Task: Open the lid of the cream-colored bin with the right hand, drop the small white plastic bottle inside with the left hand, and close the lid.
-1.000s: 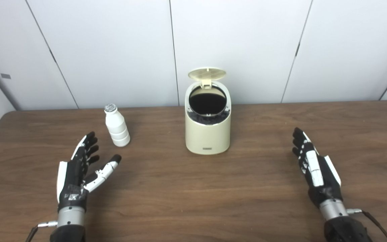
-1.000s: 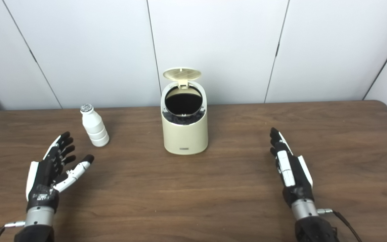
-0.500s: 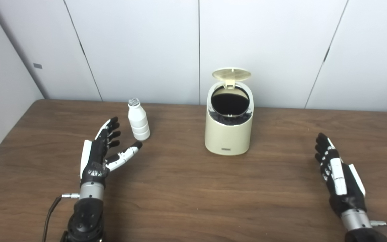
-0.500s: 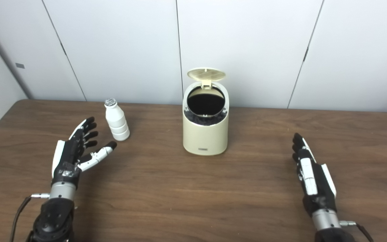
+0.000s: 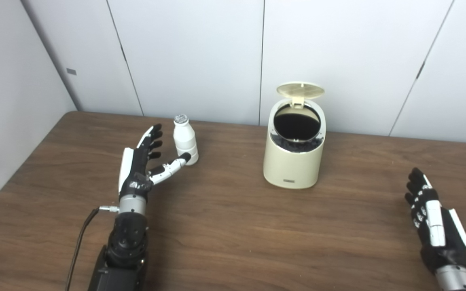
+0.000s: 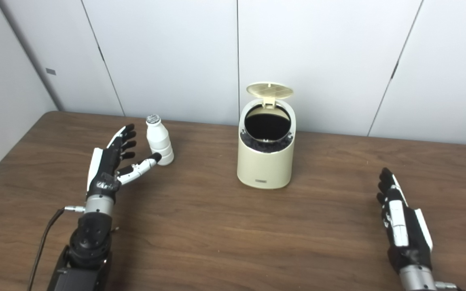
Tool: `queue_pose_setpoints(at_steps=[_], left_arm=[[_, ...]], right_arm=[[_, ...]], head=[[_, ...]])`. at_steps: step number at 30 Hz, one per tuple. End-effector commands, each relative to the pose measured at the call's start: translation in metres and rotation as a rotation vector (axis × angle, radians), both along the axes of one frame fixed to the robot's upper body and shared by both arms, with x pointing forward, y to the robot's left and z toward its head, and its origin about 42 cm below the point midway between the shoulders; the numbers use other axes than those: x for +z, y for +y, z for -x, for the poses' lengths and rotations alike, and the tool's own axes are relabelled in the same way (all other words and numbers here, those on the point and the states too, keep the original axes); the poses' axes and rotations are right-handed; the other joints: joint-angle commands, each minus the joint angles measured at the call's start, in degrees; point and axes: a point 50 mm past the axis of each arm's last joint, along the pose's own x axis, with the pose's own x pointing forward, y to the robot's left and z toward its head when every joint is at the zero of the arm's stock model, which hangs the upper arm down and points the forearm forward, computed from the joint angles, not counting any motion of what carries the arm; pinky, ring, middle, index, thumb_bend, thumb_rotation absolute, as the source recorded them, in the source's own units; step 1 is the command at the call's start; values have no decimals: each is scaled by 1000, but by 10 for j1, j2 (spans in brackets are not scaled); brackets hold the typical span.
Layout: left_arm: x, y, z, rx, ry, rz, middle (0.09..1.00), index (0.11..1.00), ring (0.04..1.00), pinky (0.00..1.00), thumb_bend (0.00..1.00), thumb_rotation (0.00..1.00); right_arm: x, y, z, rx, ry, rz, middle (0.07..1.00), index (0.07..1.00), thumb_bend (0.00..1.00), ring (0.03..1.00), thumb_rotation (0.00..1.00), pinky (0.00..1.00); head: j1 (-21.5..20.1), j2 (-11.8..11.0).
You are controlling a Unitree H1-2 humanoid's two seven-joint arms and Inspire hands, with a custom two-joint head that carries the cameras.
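In the left eye view, the bin point(image 5: 294, 155) stood near the middle of the table point(image 5: 233, 226) with its lid point(image 5: 300, 89) tipped up at the back and the dark mouth open. The bottle point(image 5: 185, 139) stood upright, well to the left of the bin. The left hand point(image 5: 142, 167) lay just beside it, empty, fingers spread wide behind the bottle's left side and the thumb reaching toward its base; whether the thumb tip touched could not be told. The right hand point(image 5: 435, 220) hovered at the near right, well away from the bin, fingers straight and together, holding nothing.

In the right eye view, the same layout showed: the left hand point(image 6: 113, 163) open beside the bottle point(image 6: 159, 139), the bin point(image 6: 266, 149) open, the right hand point(image 6: 403, 224) idle.

The step in hand looked to be the grasp. It would likely go best if the palm slid in until the bottle's ribbed body sat between fingers and thumb, then closed evenly at mid-height; a push from the thumb alone could topple so light and narrow a bottle.
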Motion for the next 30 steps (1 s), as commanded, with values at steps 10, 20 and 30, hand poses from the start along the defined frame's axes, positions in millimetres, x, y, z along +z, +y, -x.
queue_pose_setpoints(at_steps=[10,20,30], left_arm=[[29,-7,-35,-12,-78,-46,868,882,849,792,830,242],[27,-4,-48,-36,-71,-51,856,870,845,794,832,192],[20,1,-50,-5,-37,-111,827,850,840,817,842,186]], right_arm=[[13,4,-2,9,-28,-47,978,958,613,984,948,1000],[16,6,1,5,-23,-35,975,962,614,983,965,1000],[17,7,2,1,-18,-42,981,960,627,986,957,1000]], head=[[-4,5],[-7,9],[-5,13]])
